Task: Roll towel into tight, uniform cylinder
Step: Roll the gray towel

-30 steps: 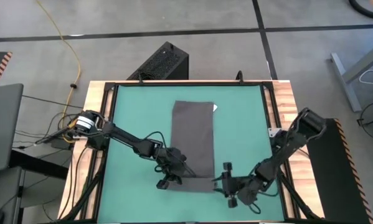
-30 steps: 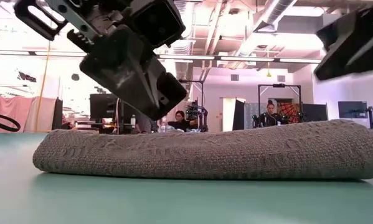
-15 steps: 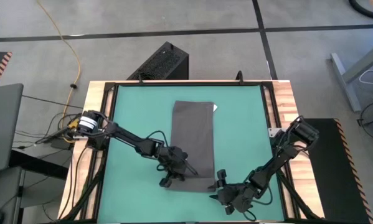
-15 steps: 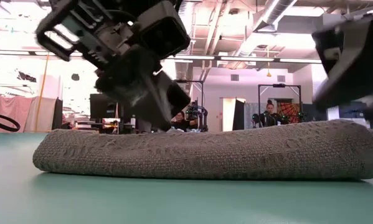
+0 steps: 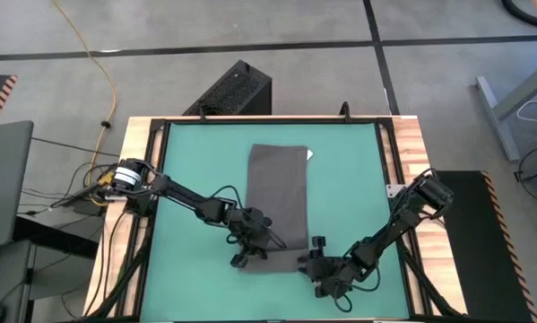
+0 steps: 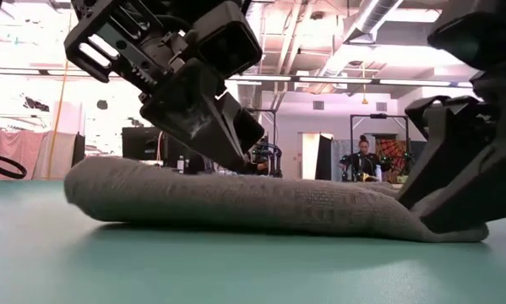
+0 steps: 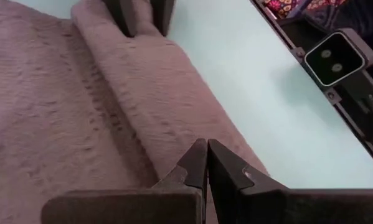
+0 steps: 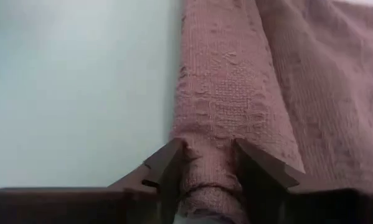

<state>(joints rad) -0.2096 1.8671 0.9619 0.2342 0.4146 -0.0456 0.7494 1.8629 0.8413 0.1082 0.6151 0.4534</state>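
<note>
The dark grey towel (image 5: 279,193) lies flat along the middle of the green table, with its white tag (image 5: 309,155) at the far right corner. Its near end is rolled into a low roll (image 6: 236,203) that lies across the table. My left gripper (image 7: 206,149) is shut just above the roll, toward its left part (image 5: 257,249). My right gripper (image 8: 208,163) is at the roll's right end (image 5: 304,262), with a finger on each side of it. My left gripper holds its shut fingertips (image 7: 198,155) just above the top of the roll (image 7: 174,112), slanting down from the table's left. The roll lies on the table under them. My right gripper pinches the roll's right end (image 8: 210,155) between its two fingers (image 8: 170,163), slanting down from the table's right, along the roll. That end is squeezed flat and low on the table (image 6: 421,226).
A black frame and wooden boards (image 5: 411,152) border the green mat. There is bare mat on both sides of the towel (image 5: 196,170). A black box (image 5: 232,90) stands on the floor behind the table. People sit in the room beyond (image 6: 367,156).
My right gripper has come down onto the roll's right end, and now has it between its fingers. That end has gone from round to flat. My left gripper has come slightly lower, still just above the roll. The roll's left end has shifted slightly right.
</note>
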